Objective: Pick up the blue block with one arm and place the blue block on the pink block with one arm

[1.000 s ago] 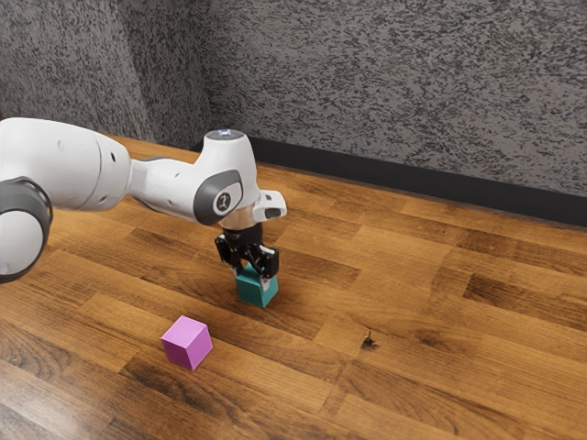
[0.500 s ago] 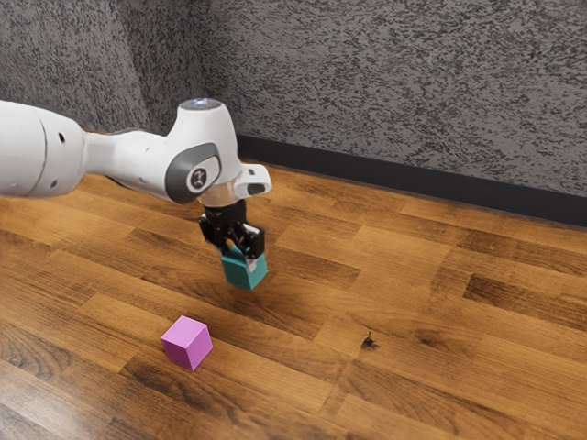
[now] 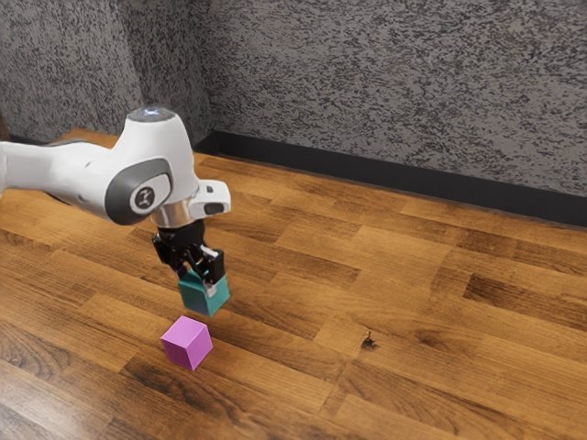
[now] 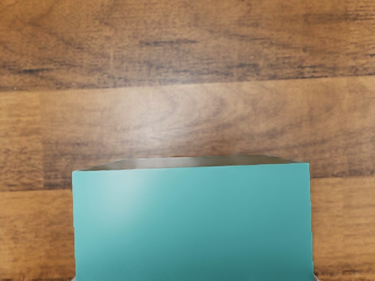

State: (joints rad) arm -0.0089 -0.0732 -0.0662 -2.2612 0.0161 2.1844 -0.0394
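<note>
The claw (image 3: 201,273) is clamped on the blue block (image 3: 204,295) (looks more teal tbh), its 2 fingers pinching the top from opposite sides. The block hangs in the air, clear of the wooden surface (image 3: 413,275). It's near the pink block (image 3: 186,342), higher up and slightly toward the exterior view's right, not touching it.

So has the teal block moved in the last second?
Yes. Held in the gripper, the teal block has travelled toward the exterior view's left, ending just up and right of the pink block, which stayed put.
</note>
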